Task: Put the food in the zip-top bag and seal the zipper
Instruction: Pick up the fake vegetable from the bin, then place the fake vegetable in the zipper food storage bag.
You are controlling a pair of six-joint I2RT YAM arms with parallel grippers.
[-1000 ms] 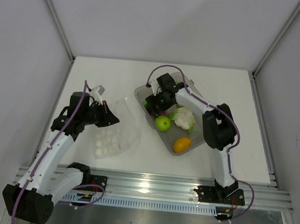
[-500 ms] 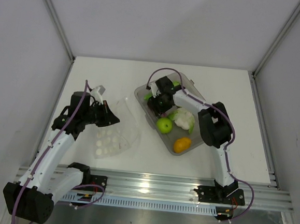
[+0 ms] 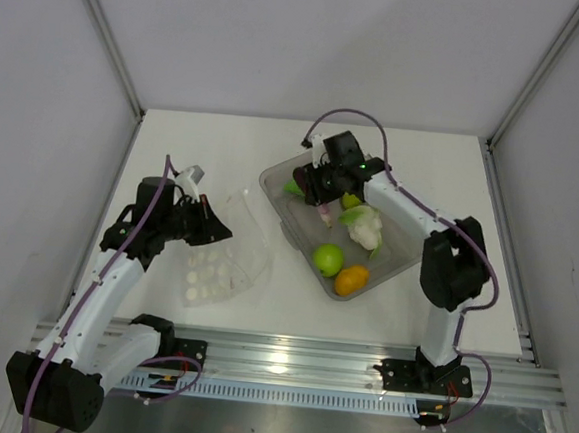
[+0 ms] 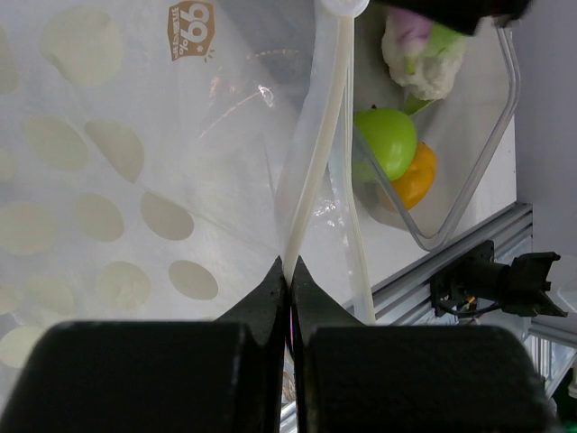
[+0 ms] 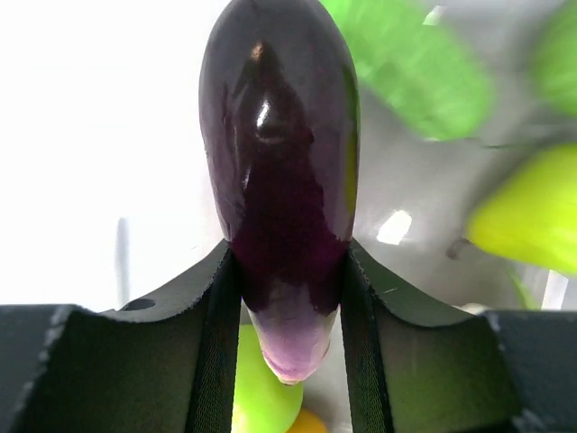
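Observation:
My right gripper is shut on the purple eggplant and holds it above the far-left part of the grey bin. In the right wrist view the eggplant sits lengthwise between the two pads, pale tip nearest the camera. A green apple, an orange citrus and the white cauliflower lie in the bin. My left gripper is shut on the zipper strip of the clear zip-top bag, which lies left of the bin with its mouth facing it.
The bin's rim lies right beside the bag's mouth. A green cucumber and a yellow-green pear show blurred under the eggplant. The bag has white dots and a "99%" label. The aluminium rail runs along the near edge.
My right gripper has risen with the eggplant in it. The green apple has rolled toward the front of the bin. The left arm and bag have not moved.

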